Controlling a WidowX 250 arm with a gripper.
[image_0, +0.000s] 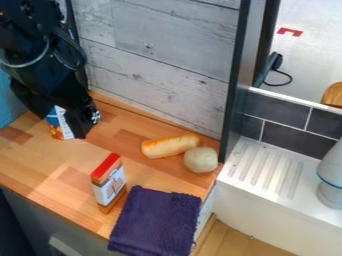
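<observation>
The black gripper (81, 131) is hanging right beside a printed container (61, 126) on the wood-grained counter (40, 162); I can't tell how far it's opening. 1 nubbly purple cloth (157, 220) is lying near 1 slim, boxy carton (109, 186)

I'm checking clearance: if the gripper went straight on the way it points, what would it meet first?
Most likely the blue-and-white container right by the gripper, then the counter. Depth is unclear, so they may already touch.

Toy kitchen: wooden counter (40, 162), white ribbed drainboard (260, 167), dark tile backsplash (290, 137), toy-like bread (170, 146).
</observation>
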